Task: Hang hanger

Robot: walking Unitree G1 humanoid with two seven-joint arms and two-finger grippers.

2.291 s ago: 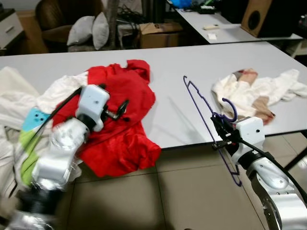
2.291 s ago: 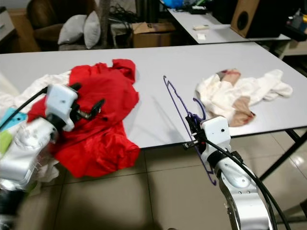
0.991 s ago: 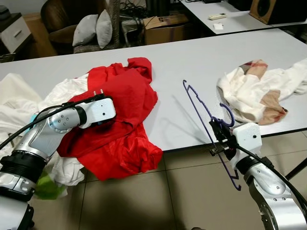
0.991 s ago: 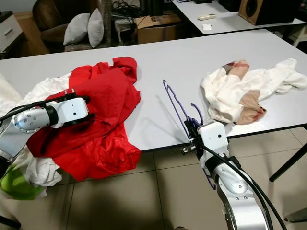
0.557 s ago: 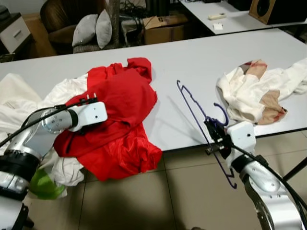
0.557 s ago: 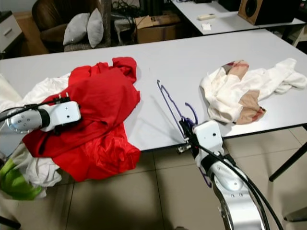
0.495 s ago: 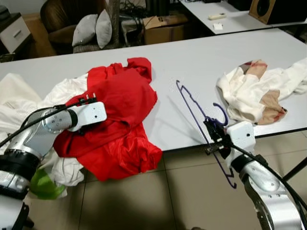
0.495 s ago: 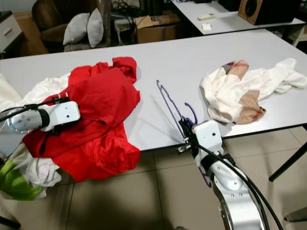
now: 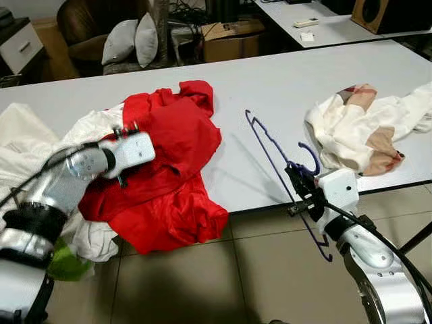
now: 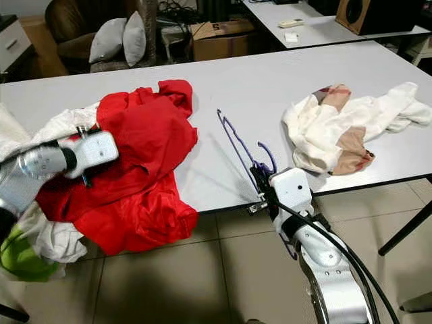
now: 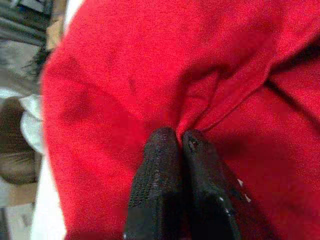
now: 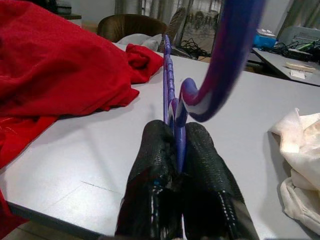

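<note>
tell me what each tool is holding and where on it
The right tool is shut on the purple hanger at its neck, just below the hook. The left tool pinches a fold of the red garment.

A purple hanger (image 9: 273,150) is held up, and a plain red garment (image 9: 177,142) and cream clothing (image 9: 364,131) with tan patches lie on a white table (image 9: 270,81).

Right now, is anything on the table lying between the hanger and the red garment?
Nothing visible does. The right claw holds the purple hanger over bare white table. The left claw pinches the red garment. The cream garment lies on the opposite side.
</note>
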